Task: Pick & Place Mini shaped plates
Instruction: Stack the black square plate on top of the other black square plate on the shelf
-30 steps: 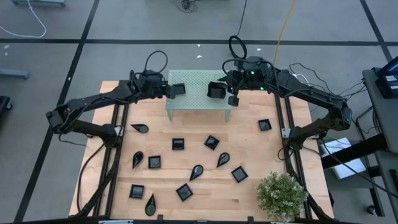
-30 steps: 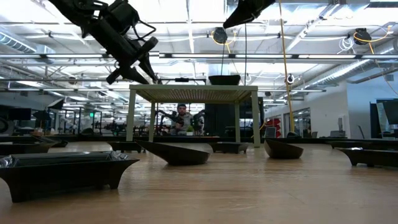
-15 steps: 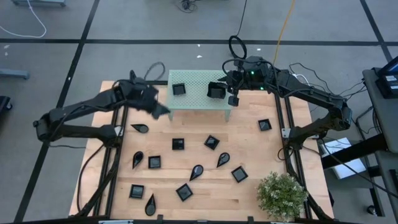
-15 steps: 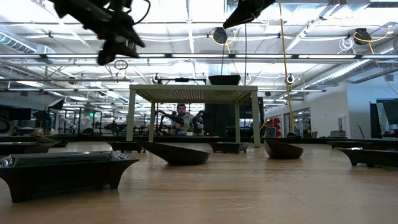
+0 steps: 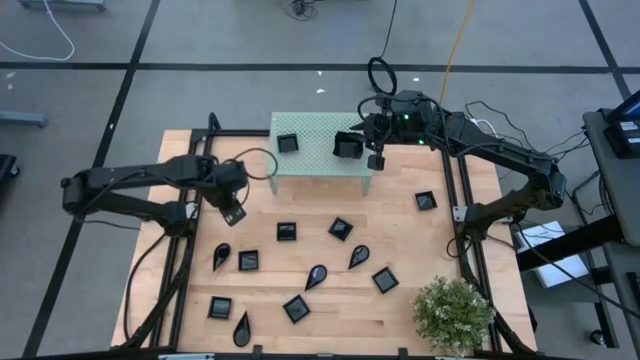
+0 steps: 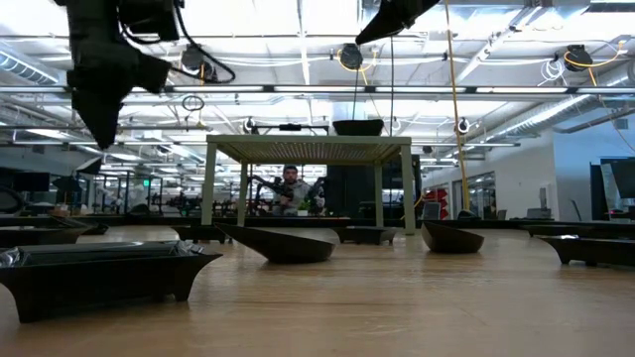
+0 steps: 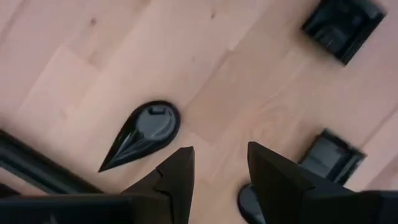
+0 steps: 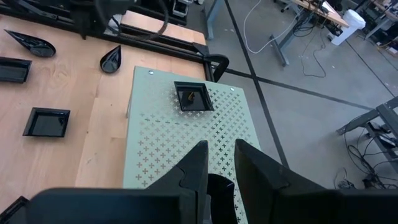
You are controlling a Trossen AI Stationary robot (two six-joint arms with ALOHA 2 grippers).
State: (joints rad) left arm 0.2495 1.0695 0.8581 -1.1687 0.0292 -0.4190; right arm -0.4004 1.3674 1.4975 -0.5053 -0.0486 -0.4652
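Note:
Several small black plates lie flat on the wooden table (image 5: 400, 250). A pale green perforated stand (image 5: 320, 130) stands on its legs at the far middle, with two square plates (image 5: 287, 143) (image 5: 347, 146) resting on its top. My left gripper (image 7: 221, 155) points down, open and empty, just beside a teardrop plate (image 7: 146, 130) near the left rail; the low view also shows this gripper (image 6: 104, 134). My right gripper (image 8: 219, 152) hovers above the stand's right part, its fingers a little apart. The right-hand square plate (image 6: 357, 127) is below it.
Square plates (image 5: 287, 232) (image 5: 248, 260) and a teardrop plate (image 5: 221, 256) lie close to my left gripper. Black frame rails (image 5: 185, 260) (image 5: 465, 230) run along both sides. A potted plant (image 5: 455, 312) stands at the near right. A person (image 6: 291, 185) is seen beyond the table.
My left gripper has let go of the square plate, which stays on the stand's left part. It has swung away toward the table's near-left, tipped from nearly level to pointing down, and sunk a little over the teardrop plate by the left rail.

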